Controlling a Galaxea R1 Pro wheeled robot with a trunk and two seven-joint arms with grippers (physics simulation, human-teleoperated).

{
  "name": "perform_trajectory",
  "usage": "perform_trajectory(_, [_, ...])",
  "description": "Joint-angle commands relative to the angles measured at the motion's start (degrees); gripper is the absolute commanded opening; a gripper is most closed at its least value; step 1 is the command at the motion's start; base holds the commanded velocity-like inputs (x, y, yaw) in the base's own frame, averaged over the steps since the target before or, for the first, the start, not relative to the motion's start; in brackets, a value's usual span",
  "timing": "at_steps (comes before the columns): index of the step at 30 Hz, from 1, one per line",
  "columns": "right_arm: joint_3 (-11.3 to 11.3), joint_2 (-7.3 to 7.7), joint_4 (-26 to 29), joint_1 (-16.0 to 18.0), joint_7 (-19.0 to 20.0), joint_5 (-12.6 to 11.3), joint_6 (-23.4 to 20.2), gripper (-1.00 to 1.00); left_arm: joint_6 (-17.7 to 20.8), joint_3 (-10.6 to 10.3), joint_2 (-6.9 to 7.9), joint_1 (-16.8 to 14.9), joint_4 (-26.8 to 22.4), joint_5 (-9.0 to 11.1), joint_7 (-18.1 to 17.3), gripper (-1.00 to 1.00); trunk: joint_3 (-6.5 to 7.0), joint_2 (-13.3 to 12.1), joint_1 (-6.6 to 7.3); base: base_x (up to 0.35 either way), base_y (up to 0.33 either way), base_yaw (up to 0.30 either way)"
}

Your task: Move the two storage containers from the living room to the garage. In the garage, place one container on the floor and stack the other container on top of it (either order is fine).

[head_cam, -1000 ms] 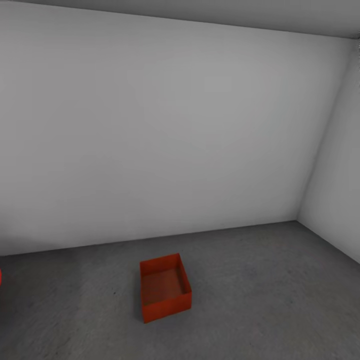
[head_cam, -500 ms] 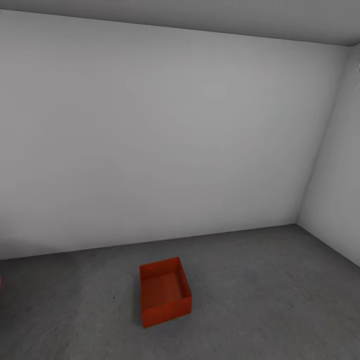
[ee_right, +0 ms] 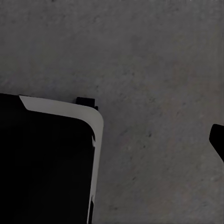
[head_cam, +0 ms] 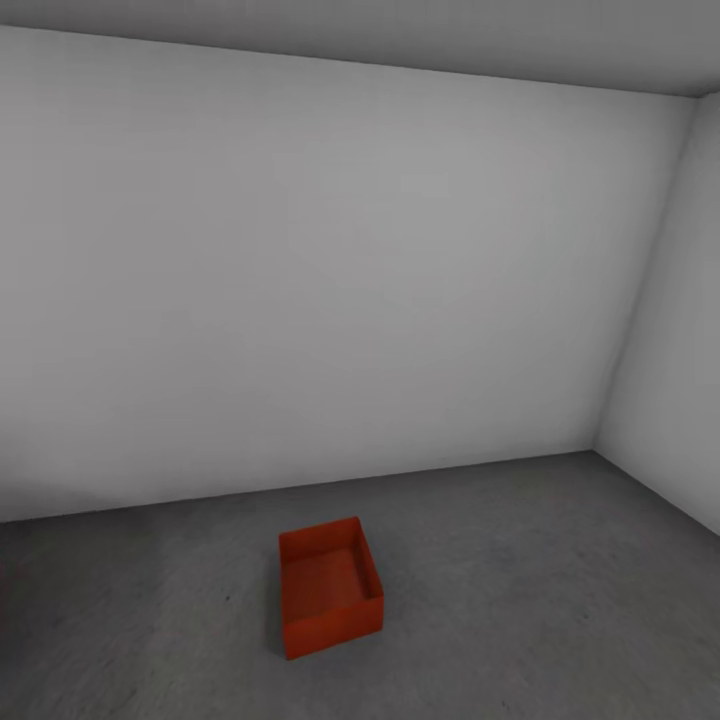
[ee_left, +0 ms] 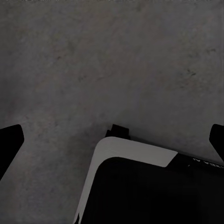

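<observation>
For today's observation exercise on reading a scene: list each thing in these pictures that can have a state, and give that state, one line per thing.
storage container: upright on the floor, open top, nothing inside, standing alone.
floor: dark grey concrete, bearing the one container.
left gripper: open, fingertips wide apart at the picture's edges, holding nothing, above the floor.
right gripper: one fingertip at the picture's edge, nothing held in view; open or shut cannot be told.

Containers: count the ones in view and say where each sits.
1. The container sits upright on the grey floor, apart from the wall. The other may be outside the frame.
</observation>
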State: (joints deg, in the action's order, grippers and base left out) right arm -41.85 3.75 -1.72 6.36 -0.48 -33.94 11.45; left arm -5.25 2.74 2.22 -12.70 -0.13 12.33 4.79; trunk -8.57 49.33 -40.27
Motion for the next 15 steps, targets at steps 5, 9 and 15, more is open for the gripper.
perform_trajectory(5, [-0.6,-0.04,-0.1,0.1,0.0,-0.1,0.2,1.00,-0.2,0.3,-0.09,0.0,0.1,0.1,0.0,1.00,-0.08,0.1,-0.01,0.000,0.000,0.000])
perform_trajectory(9, [-0.6,-0.06,-0.1,0.1,0.0,-0.1,0.2,1.00,-0.2,0.3,-0.11,0.0,0.0,0.1,0.0,1.00,-0.08,0.1,-0.01,0.000,0.000,0.000])
perform_trajectory(15, [-0.4,-0.21,-0.1,0.1,-0.3,-0.5,0.3,1.00,-0.3,0.2,-0.11,0.0,0.0,0.1,0.0,1.00,-0.08,0.1,-0.01,0.000,0.000,0.000])
